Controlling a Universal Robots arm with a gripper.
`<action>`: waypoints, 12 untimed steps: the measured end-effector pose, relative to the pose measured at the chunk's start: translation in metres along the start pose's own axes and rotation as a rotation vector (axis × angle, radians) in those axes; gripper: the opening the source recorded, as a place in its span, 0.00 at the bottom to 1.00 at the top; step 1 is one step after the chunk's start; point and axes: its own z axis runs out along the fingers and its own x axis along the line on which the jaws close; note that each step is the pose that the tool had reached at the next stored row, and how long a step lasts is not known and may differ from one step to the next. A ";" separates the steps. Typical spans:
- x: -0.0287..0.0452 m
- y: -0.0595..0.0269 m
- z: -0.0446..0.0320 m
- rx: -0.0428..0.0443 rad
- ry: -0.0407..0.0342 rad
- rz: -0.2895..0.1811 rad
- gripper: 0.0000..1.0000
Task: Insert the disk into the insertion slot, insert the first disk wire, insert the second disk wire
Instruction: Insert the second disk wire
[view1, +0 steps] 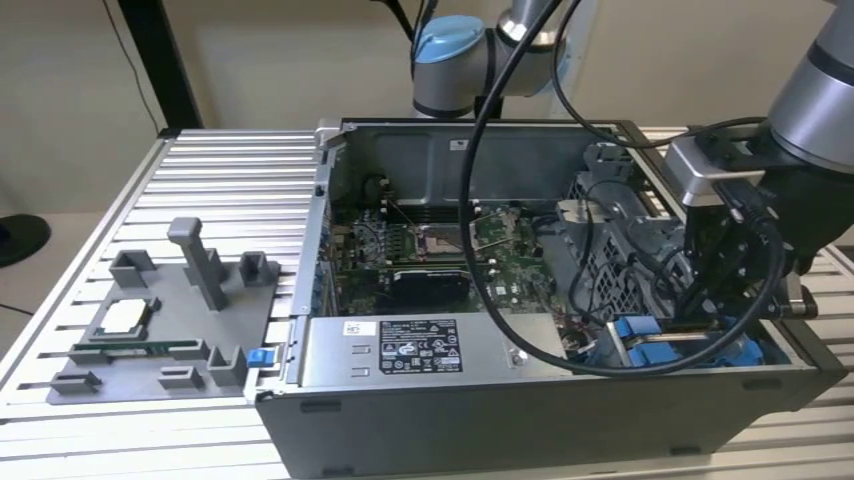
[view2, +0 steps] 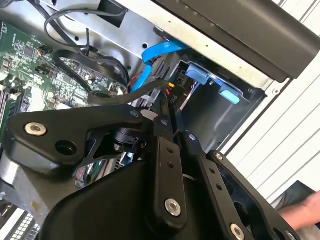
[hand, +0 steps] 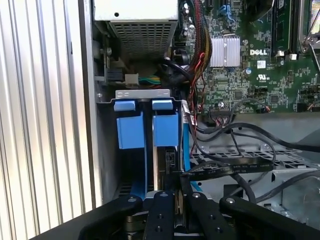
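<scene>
On the exterior view's left, a grey holder (view1: 160, 330) with posts lies on the ribbed metal table (view1: 214, 170), and a small chip (view1: 123, 316) and a green stick (view1: 140, 347) rest in it. Just beside it sits the open computer case (view1: 534, 400). Inside the case lies the green board (view1: 414, 250), and near the front is a grey box (view1: 420, 350) with a label. A thick black cable (view1: 470, 200) hangs down over the case from the arm above. On the exterior view's right, the black gripper (view1: 714, 300) reaches down into the corner of the case, right over the blue parts there. The disk (hand: 162, 160) stands on its edge in the slot in that corner, in its blue frame (hand: 165, 129), next to a second blue frame (hand: 131, 131). In the first wrist view the gripper (hand: 176, 197) has its two fingers (hand: 161, 215) pressed close together on something thin at the end of a black wire (hand: 230, 167), just above the edge of the disk; what that thin thing is cannot be told. In the second wrist view the gripper (view2: 167, 122) points toward the same corner, where a blue wire (view2: 150, 60) bends past the blue tabs (view2: 200, 76).
</scene>
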 end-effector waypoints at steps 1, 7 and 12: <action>0.0000 0.0000 0.0003 -0.0002 0.0000 0.001 0.00; 0.0003 0.0001 0.0045 -0.0004 -0.0002 0.005 0.00; 0.0004 0.0002 0.0061 -0.0004 -0.0007 0.006 0.00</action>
